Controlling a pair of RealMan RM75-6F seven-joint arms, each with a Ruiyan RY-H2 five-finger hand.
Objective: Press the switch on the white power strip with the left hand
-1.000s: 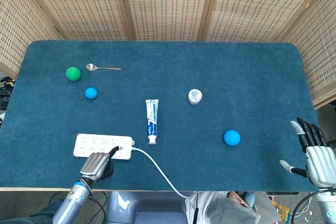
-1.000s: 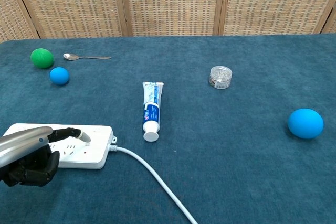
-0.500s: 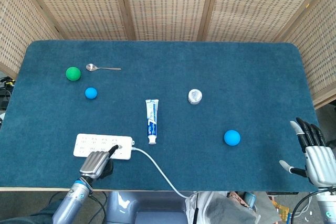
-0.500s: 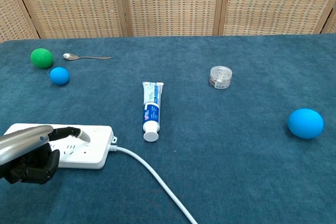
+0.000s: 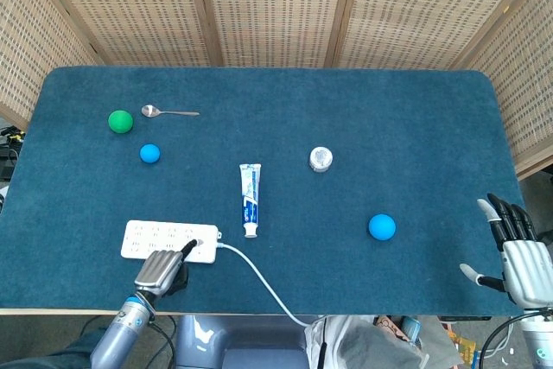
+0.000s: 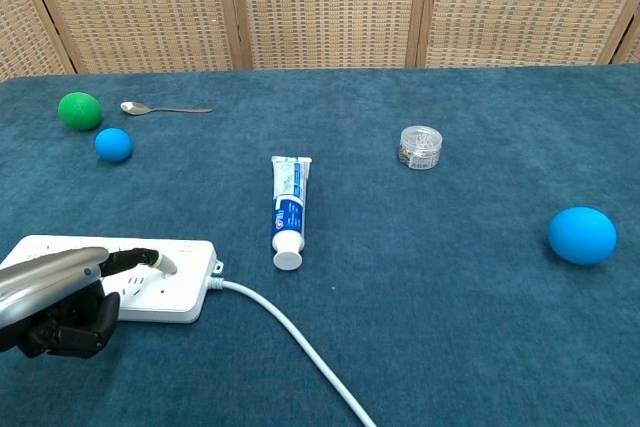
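Woven rattan screens are seen behind a dark blue carpeted surface. Near the front left edge the white power strip is laid flat, its white cable trailing off the front edge. The left robot hand is stretched over the strip's cable end, one finger extended with its tip on the top face while the rest are curled under with nothing gripped; whether the switch itself is touched cannot be told.

From the head view alone the right robot hand is caught, off the surface's right front corner, fingers spread apart and holding nothing; it is left out of the chest view entirely. From the chest view the strip's thickness and the raised finger are read far better.

Also on the surface: a toothpaste tube in the middle, cap toward the front, a large blue ball to the right, and a small clear lidded jar whose contents are too small to be made out. At the far left a green ball, a smaller blue ball and a metal spoon are grouped.
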